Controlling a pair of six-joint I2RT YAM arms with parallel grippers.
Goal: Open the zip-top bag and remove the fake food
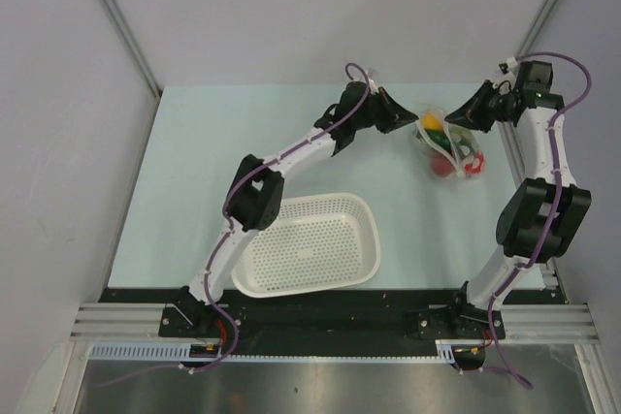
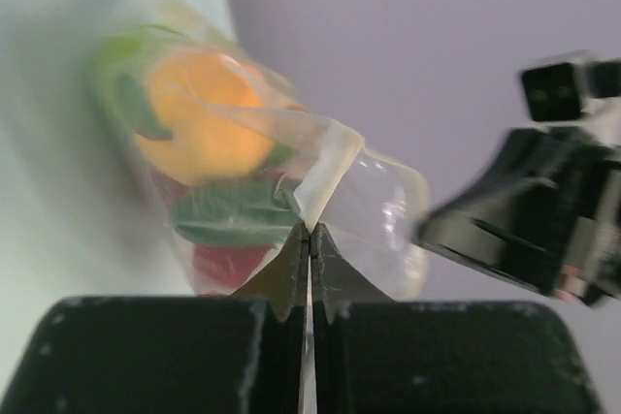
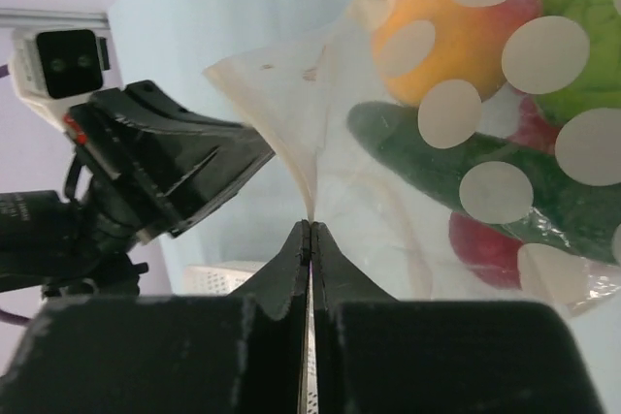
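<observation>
Zip-top bag (image 1: 454, 145) sits in the upper right of the overhead view, on the pale surface (image 1: 194, 172), slung between the 2 tools. The left tool (image 2: 309, 230) has its fingers pressed together on a whitish corner of the film at the mouth. The right tool (image 3: 309, 225) is likewise closed, pinching the opposite flap.

From where I stand it looks a thin, soft pouch with no stiffness of its own. It will crumple and stretch rather than push back, and smooth film like that could slide out of a narrow pinch. The firmer strip along the mouth seems the best place to hold, 1 lip per tool, pulling apart gently.

The fake food (image 1: 441, 138) bulges inside: an orange fruit (image 2: 199, 113), a dark green cucumber (image 3: 456, 167) and something red below. These look hard, light and rounded, so I would expect them to roll once freed.

The white perforated basket (image 1: 374, 239) lies lower centre in the overhead view, well apart from the bag.
</observation>
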